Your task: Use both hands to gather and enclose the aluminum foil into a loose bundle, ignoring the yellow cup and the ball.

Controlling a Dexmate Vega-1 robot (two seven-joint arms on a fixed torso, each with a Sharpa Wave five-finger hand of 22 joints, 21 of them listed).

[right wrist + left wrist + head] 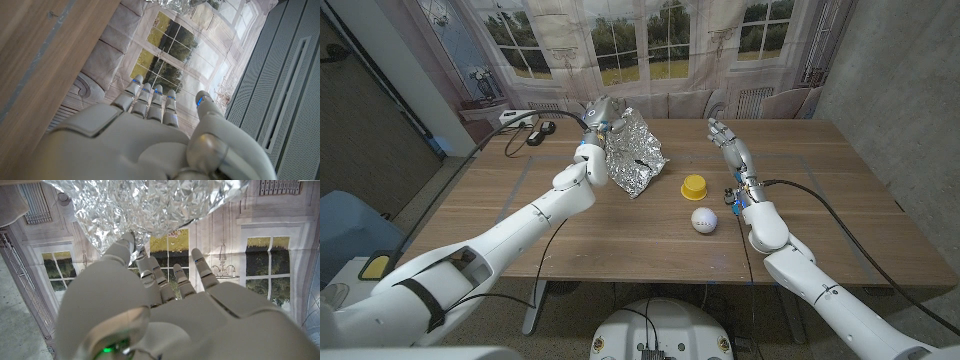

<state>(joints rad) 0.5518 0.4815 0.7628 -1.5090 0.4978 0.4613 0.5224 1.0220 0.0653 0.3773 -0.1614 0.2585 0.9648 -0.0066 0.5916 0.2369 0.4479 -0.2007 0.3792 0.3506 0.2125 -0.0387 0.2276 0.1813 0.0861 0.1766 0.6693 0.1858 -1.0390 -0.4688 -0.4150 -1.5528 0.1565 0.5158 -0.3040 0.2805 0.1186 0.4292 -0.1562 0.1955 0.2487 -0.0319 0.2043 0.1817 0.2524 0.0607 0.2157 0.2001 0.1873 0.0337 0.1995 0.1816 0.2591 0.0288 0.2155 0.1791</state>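
Note:
The crumpled aluminum foil (636,155) is held up at its edge by my left hand over the wooden table (840,200), behind the middle. My left hand (604,118) is at the foil's far left edge, fingers stretched out. In the left wrist view the thumb and index finger pinch the foil (150,205) and the other fingers are apart from it. My right hand (731,143) stands raised to the right of the foil with a clear gap between them, fingers straight and nothing in it. In the right wrist view, a sliver of foil (175,3) shows beyond that hand (150,135).
A yellow cup (694,187) stands upside down just right of the foil's front. A white ball (704,220) lies nearer me, beside my right wrist. Small black objects with a cable (536,134) sit at the back left. A printed window backdrop hangs behind the table.

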